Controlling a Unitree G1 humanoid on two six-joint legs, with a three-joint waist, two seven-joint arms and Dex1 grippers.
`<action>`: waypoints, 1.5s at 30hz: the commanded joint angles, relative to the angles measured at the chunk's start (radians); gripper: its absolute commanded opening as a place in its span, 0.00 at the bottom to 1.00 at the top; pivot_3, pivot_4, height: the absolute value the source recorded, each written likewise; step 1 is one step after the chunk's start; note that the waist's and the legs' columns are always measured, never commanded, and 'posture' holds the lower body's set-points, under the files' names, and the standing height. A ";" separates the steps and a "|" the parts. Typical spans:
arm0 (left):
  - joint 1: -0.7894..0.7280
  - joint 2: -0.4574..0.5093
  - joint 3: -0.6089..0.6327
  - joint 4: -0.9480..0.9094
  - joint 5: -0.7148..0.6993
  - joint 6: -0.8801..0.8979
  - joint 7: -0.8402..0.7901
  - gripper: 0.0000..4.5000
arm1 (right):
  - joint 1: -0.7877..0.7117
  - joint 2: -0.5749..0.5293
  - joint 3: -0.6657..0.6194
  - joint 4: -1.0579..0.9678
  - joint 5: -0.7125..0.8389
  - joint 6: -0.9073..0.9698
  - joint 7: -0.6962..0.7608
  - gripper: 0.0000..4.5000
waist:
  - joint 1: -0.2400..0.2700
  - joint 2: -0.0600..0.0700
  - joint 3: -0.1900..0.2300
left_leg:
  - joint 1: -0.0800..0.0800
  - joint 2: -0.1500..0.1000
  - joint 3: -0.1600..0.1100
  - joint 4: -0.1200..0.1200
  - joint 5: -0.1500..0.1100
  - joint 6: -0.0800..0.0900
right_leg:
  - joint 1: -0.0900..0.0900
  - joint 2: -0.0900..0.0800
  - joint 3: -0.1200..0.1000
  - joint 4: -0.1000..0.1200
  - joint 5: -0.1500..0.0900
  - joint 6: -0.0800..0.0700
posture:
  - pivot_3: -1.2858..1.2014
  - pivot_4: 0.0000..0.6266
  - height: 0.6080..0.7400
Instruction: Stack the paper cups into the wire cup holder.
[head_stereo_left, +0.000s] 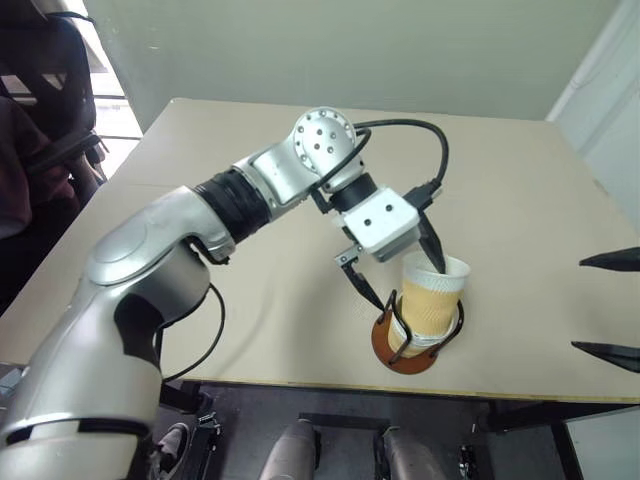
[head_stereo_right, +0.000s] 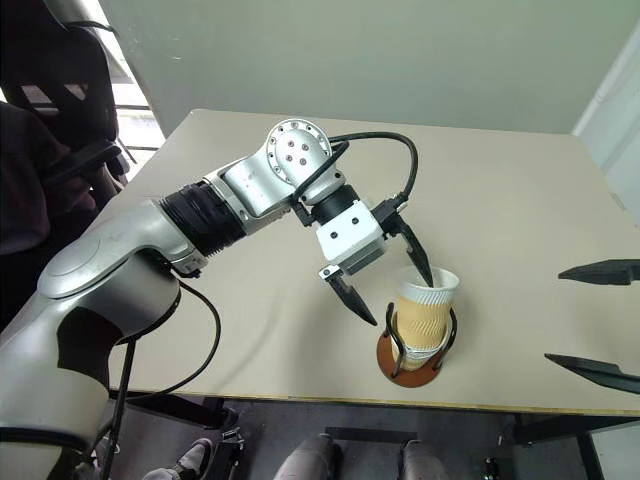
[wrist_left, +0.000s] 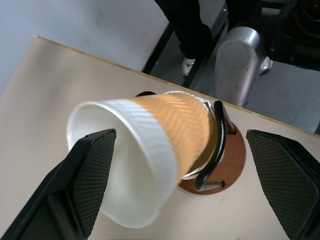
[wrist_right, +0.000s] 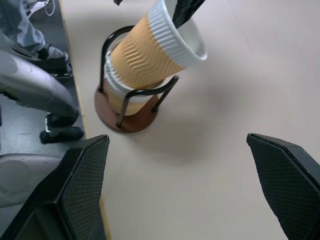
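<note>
Already the top paper cup (head_stereo_left: 432, 292) is nested in the wire cup holder (head_stereo_left: 412, 350), so the left gripper (head_stereo_left: 397, 280) is spread apart astride it, one finger inside the rim; the right gripper (head_stereo_left: 608, 305) is parked wide apart over the surface (head_stereo_left: 520, 190).

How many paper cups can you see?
2 that can be told apart. The top cup leans in the wire cup holder, nested in a lower cup whose white rim peeks out. More may hide nested underneath.

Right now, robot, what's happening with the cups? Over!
Left gripper open, one finger inside top cup. Right gripper open, off to the side. Cups nested in wire cup holder. Nothing in the way.
</note>
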 joint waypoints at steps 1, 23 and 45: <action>-0.015 -0.001 0.050 -0.051 -0.037 0.021 -0.032 1.00 | -0.028 -0.022 0.024 0.018 -0.005 -0.026 -0.028 1.00 | 0.000 0.000 0.000 | 0.000 0.000 0.000 0.000 0.000 0.000 | 0.000 0.000 0.000 0.000 0.001 0.002 | 0.52 0.24 1.00; 0.007 0.001 0.084 -0.097 -0.054 0.060 -0.032 1.00 | -0.100 -0.052 0.101 0.060 -0.007 -0.060 -0.052 1.00 | 0.000 0.000 0.000 | 0.000 0.000 0.000 0.001 0.000 0.000 | 0.000 0.000 -0.001 0.000 0.003 0.005 | 0.52 0.24 1.00; 0.720 0.422 0.917 -0.314 0.287 0.540 0.410 1.00 | -0.795 0.004 1.006 0.695 -0.350 -0.536 -0.077 1.00 | -0.050 0.003 -0.002 | 0.008 0.002 0.008 -0.004 0.007 -0.001 | 0.001 0.002 -0.002 0.000 0.006 0.008 | 0.52 0.24 1.00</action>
